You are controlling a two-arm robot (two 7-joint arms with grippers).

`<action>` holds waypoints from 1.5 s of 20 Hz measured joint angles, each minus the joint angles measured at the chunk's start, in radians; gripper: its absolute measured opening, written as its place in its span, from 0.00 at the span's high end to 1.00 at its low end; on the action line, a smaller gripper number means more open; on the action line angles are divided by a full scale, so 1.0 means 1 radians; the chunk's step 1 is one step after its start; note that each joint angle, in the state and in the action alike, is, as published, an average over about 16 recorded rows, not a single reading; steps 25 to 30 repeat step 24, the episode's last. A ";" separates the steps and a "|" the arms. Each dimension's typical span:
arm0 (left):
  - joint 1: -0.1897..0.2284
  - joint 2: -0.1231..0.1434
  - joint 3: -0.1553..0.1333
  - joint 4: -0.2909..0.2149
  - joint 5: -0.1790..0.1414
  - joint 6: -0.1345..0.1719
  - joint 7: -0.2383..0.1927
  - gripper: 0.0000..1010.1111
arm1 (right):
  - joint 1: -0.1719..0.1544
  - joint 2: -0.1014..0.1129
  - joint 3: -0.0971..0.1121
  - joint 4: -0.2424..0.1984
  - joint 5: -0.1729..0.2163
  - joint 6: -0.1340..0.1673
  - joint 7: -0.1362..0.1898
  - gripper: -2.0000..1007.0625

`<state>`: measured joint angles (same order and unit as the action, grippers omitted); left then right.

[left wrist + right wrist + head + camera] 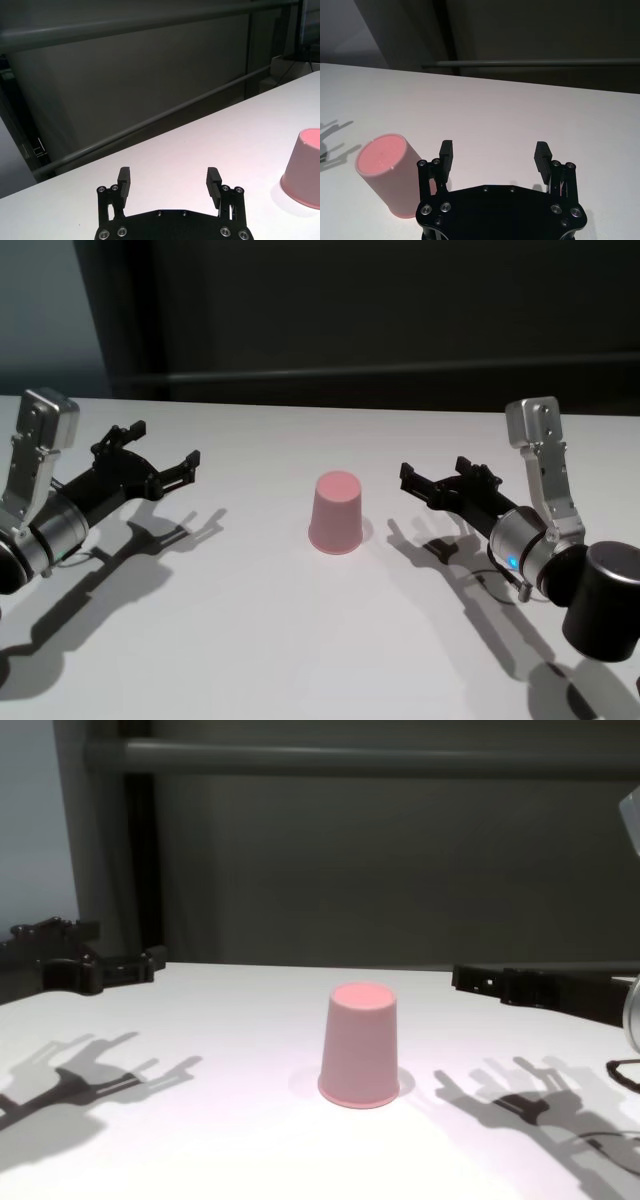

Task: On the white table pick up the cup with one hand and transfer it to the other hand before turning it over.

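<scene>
Cup [336,512] — smooth pink tapered tumbler, upside down on matte white table [250,640]; both grippers' jaws released.

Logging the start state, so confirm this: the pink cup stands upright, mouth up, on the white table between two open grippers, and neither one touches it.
One thing is wrong: the cup stands upside down, its wide rim on the white table and its closed base on top, as the chest view shows. The rest holds: left gripper and right gripper are open, either side, clear of it.
</scene>
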<state>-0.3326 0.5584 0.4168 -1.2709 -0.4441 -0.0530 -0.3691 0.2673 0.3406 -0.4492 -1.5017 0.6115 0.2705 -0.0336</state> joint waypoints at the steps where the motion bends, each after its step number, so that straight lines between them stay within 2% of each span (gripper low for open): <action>1: 0.000 0.000 0.000 0.000 0.000 0.000 0.000 0.01 | 0.000 0.000 0.000 0.000 0.000 0.000 0.000 0.01; 30: 0.000 0.000 0.000 0.000 0.000 0.000 0.000 0.01 | 0.002 0.001 -0.003 -0.001 0.000 0.001 -0.001 0.01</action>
